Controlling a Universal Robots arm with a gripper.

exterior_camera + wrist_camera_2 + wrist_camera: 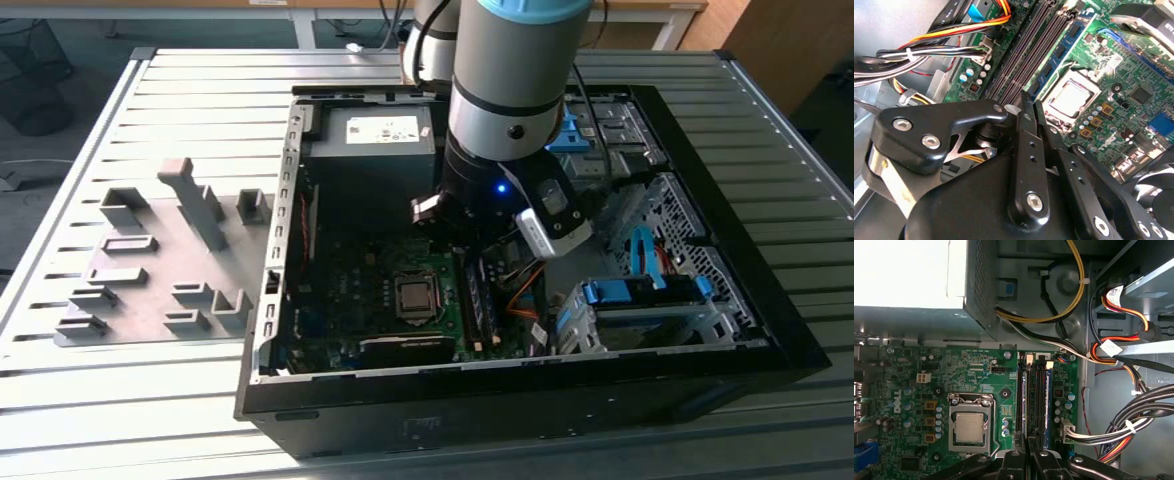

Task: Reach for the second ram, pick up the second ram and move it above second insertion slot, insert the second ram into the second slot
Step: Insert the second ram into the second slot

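The slatted metal surface (160, 90) carries an open computer case (801, 330). In the exterior view a grey fixture (134, 300) of small holders lies at nine o'clock from it. The arm (514, 70) reaches down into the case over the motherboard (340, 290). Its wrist hangs at about one o'clock from the CPU socket (416, 297), over the memory slots (477, 300).

The second ram (1054, 64), as I judge it, stands seated on edge in the slot nearest the socket. The pincer (1030, 107) hovers just off one end of that stick, its fingers (1026, 150) drawn together with nothing between them.

So the work looks to be at the insert step, with the stick already in its slot rather than carried. Whether its latches have caught I cannot tell. If it is not fully home, seating it would call for an even push straight down on its top edge, in line with the slot.

The second wrist view shows the ram's flat side and its row of dark chips. The first wrist view gives only its thin top edge (1023, 390) in line with the pincer (1027, 460). That view adds the cable bundles (1124, 430) beside the board. The exterior view alone shows the fixture.
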